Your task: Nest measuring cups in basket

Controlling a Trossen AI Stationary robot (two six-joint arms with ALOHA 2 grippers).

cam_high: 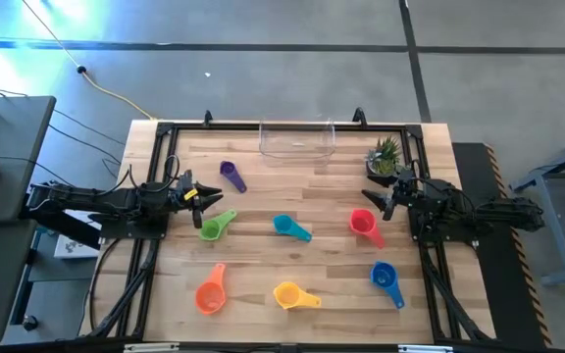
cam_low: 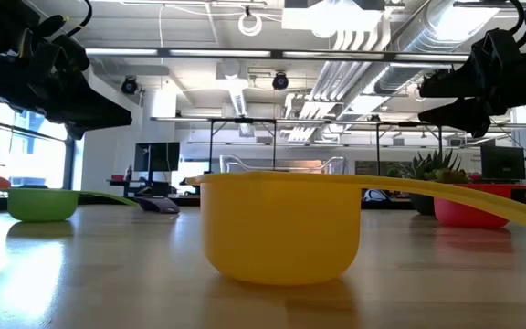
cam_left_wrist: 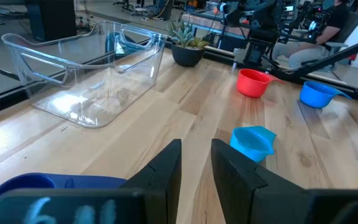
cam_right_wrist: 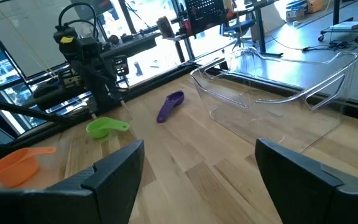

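Wood table (cam_high: 292,186) — cups scattered, basket (cam_high: 297,143) empty

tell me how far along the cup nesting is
Nothing looks done: the basket holds no cups. All seven lie apart on the table: purple cup, green, teal, red, orange, yellow, blue. Nothing is in hand: the left gripper hangs between purple and green, and the right gripper, fingers open, sits above red.

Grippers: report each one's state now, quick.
Left gripper: fingers slightly apart, holding nothing, above the table's left side.
Right gripper: open wide, empty, near the red cup.
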